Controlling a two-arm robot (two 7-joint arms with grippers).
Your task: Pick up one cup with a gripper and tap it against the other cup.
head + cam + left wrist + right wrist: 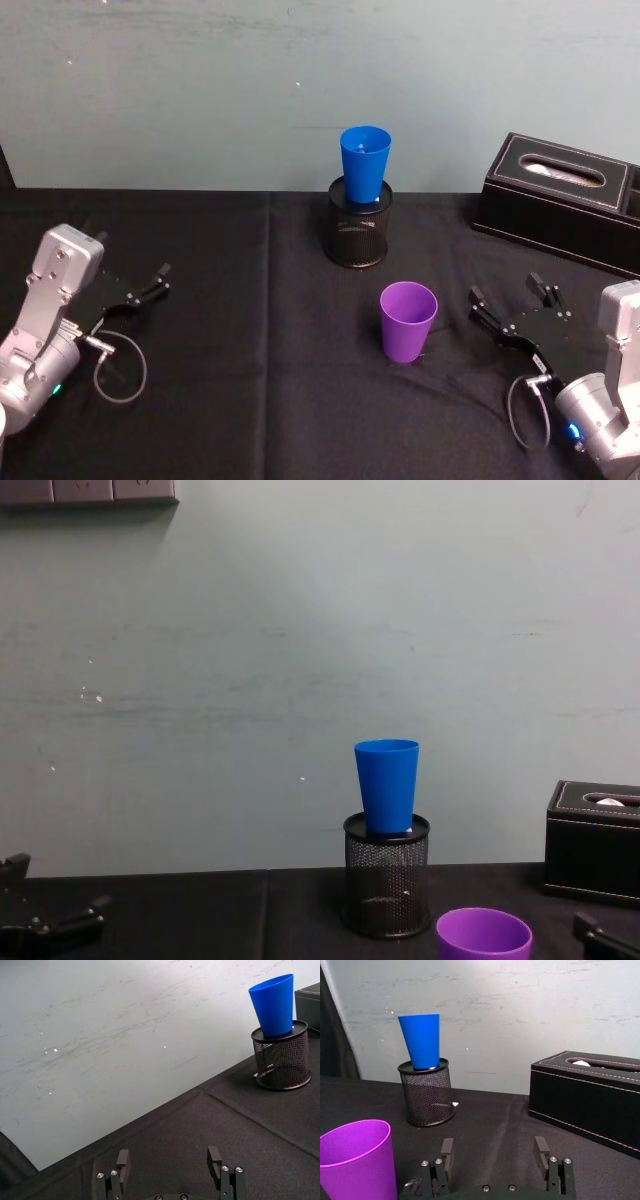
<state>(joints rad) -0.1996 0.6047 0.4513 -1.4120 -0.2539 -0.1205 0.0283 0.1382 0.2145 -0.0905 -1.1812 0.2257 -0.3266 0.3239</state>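
Right gripper [510,297] spread wide, holding nothing
Purple cup [407,320] stands at its 9 o'clock, apart; blue cup [364,164] sits in the mesh holder [358,235] (left gripper [148,284] open too, idle)

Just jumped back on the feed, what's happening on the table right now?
Nothing is being held yet. The purple cup stands upright on the black table, and the right gripper sits just to its right with jaws open, apart from it. The blue cup sits upright in the top of the black mesh pen holder farther back. The left gripper rests open at the table's left side. A black tissue box stands at the back right.
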